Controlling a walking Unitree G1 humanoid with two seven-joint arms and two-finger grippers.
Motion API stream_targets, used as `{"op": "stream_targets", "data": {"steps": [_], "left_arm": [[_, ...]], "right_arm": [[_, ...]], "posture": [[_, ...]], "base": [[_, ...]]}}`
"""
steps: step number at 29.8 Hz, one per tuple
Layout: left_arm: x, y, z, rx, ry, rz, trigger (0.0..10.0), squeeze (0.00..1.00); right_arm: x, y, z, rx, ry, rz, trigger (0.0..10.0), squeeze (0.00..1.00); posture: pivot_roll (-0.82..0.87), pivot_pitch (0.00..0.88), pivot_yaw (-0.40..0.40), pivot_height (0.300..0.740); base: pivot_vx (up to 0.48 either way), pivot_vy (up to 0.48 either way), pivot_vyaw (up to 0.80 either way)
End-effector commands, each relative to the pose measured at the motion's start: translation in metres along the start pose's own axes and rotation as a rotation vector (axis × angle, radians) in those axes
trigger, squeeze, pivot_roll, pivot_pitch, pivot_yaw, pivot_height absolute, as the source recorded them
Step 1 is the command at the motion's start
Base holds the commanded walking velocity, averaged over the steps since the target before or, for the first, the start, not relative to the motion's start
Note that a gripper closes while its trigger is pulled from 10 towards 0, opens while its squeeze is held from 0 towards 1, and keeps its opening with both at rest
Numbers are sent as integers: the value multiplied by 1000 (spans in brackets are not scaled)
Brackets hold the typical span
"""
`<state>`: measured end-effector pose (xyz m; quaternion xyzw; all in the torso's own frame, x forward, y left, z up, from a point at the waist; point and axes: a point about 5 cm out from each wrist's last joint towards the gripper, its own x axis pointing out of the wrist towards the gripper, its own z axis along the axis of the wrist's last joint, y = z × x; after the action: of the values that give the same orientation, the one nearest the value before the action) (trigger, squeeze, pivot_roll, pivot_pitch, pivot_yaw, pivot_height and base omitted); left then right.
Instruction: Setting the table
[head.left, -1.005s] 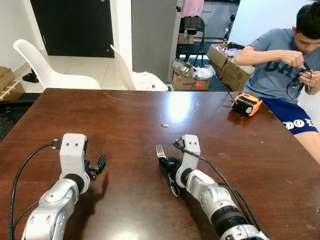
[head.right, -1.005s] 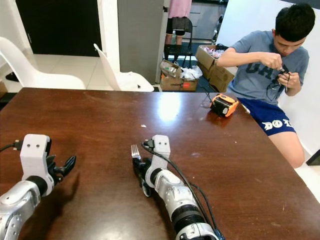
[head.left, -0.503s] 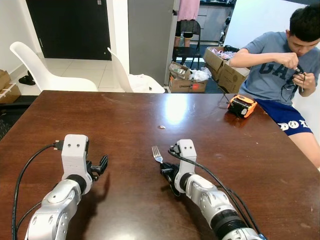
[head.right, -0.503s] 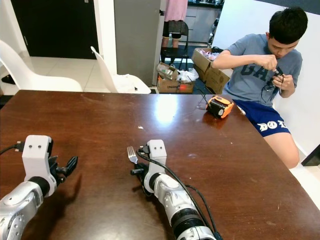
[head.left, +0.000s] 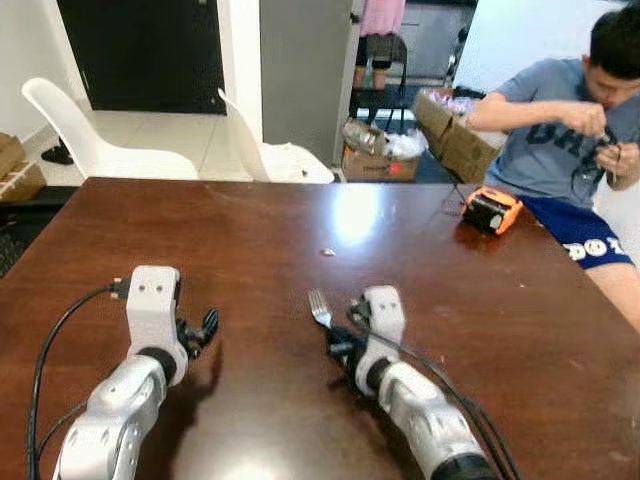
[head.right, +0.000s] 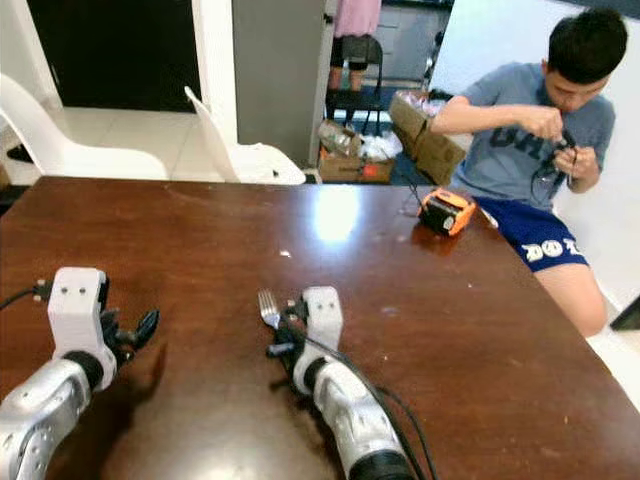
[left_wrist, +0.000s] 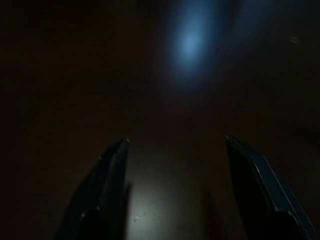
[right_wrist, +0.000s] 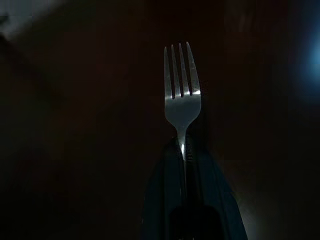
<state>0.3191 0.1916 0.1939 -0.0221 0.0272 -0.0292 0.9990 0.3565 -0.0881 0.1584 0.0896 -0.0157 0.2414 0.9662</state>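
A silver fork (head.left: 320, 305) points away from me over the near middle of the dark wooden table (head.left: 250, 230). My right gripper (head.left: 340, 350) is shut on the fork's handle; in the right wrist view the tines (right_wrist: 180, 70) stick out past the closed fingers (right_wrist: 165, 200). My left gripper (head.left: 203, 328) hovers low over the table's near left, open, with nothing between its fingers (left_wrist: 110, 185).
A person in a grey shirt (head.left: 565, 130) sits at the far right corner, working on something small in both hands. An orange and black tool (head.left: 492, 210) lies near them. Two white chairs (head.left: 100, 140) stand behind the table; cardboard boxes (head.left: 440, 130) sit on the floor.
The camera has shifted slightly. My right gripper still holds the fork, which sits in nearly the same place as a second ago. The left gripper has not visibly moved.
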Motion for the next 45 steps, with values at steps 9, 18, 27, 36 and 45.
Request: {"op": "stream_targets", "data": {"steps": [9,18,27,36,45], "left_arm": [[-13,-10,-16,-19,28,-13,10000,0],[-22,-9,-15,-74,-18,39,10000,0],[-33,13,-24,2,-22,106,10000,0],[-32,31,-39,16,-19,202,10000,0],[-33,15,-52,4,-10,178,10000,0]], "right_arm": [[-25,40,41,-63,-273,124,10000,0],[-39,42,31,48,-266,-22,10000,0],[-56,16,32,-109,-260,-192,10000,0],[-60,13,26,-154,-214,-187,10000,0],[-59,14,12,-141,-154,-158,10000,0]], "posture": [[97,205,69,740],[90,191,61,740],[67,173,63,740],[29,146,40,740],[29,125,24,740]], "base": [[0,0,0],[0,0,0],[0,0,0],[0,0,0],[0,0,0]]}}
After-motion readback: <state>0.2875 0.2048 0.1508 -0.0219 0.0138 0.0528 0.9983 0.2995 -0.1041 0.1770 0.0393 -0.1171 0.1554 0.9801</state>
